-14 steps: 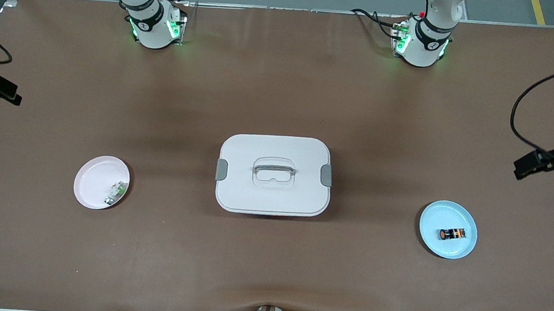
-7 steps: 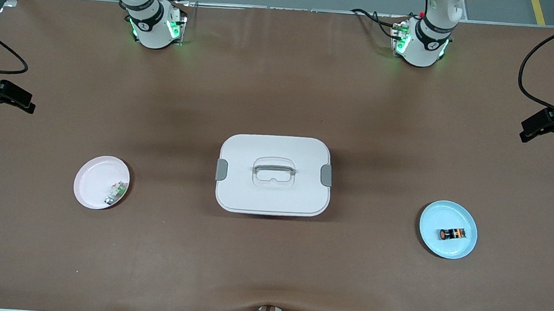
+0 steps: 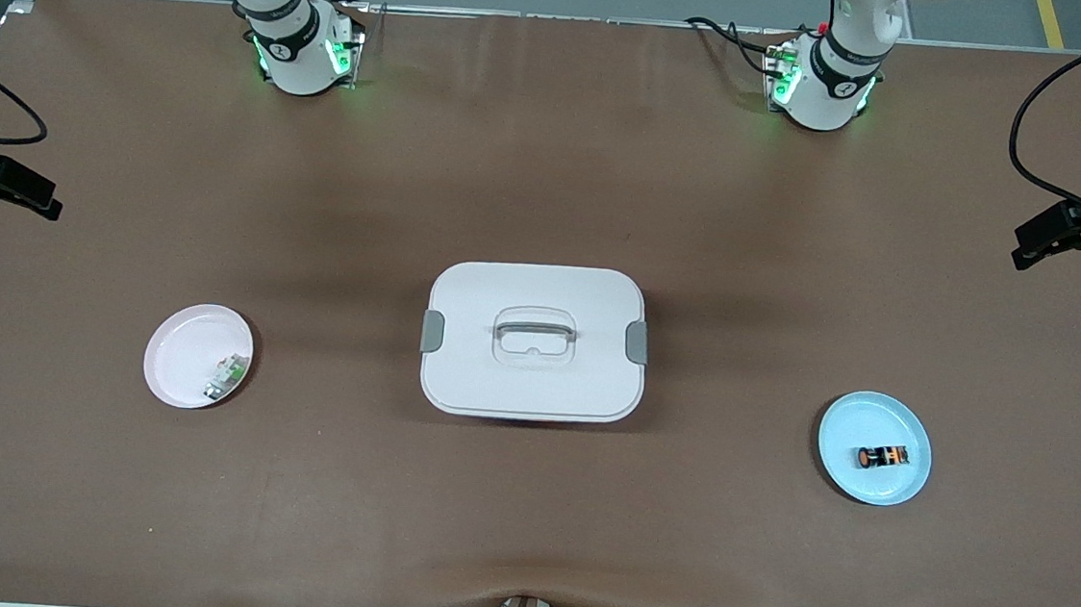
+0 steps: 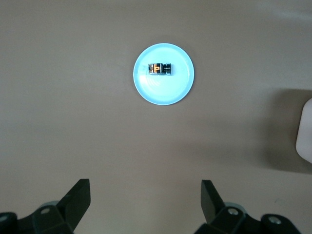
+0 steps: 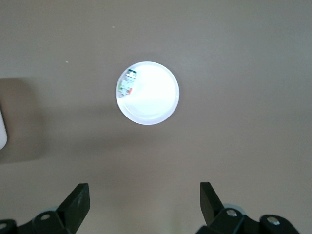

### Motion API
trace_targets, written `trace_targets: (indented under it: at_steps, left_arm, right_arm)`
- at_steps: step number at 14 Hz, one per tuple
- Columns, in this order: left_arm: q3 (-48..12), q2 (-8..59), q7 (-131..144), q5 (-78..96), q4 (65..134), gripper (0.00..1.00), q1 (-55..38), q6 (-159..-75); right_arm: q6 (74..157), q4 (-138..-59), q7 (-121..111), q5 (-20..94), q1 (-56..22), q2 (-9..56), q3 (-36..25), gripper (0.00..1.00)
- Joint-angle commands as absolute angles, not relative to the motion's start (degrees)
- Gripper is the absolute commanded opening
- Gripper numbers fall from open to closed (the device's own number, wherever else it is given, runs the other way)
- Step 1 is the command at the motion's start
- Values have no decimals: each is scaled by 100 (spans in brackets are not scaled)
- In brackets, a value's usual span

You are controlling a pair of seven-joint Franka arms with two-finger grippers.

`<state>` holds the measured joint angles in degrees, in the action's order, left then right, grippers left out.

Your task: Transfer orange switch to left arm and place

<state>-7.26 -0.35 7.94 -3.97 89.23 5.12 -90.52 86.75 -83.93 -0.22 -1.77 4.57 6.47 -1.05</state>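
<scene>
The small black-and-orange switch (image 3: 881,457) lies in the round light-blue plate (image 3: 841,467) toward the left arm's end of the table, as a finished placement would leave it. Left gripper (image 4: 144,204) and right gripper (image 5: 143,204) hover high, jaws wide apart, holding nothing.

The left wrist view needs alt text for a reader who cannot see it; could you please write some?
Seen from above, an orange switch lies on a light blue plate on the brown table. The left gripper hangs high over the bare table with its fingers wide apart, holding nothing. A corner of a white box shows at the picture's edge.
</scene>
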Motion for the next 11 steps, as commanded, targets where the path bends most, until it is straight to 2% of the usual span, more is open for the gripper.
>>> trace_targets:
  at_steps: [1, 11]
  left_arm:
    - [-764, -88, 686, -281, 8895, 100, 483, -8930]
    - [-993, 44, 817, -105, 8868, 100, 492, -8860]
  right_arm:
    - [8587, -8403, 18, 52, 615, 651, -70, 100]
    - [8640, -8350, 62, -44, 580, 694, -62, 100]
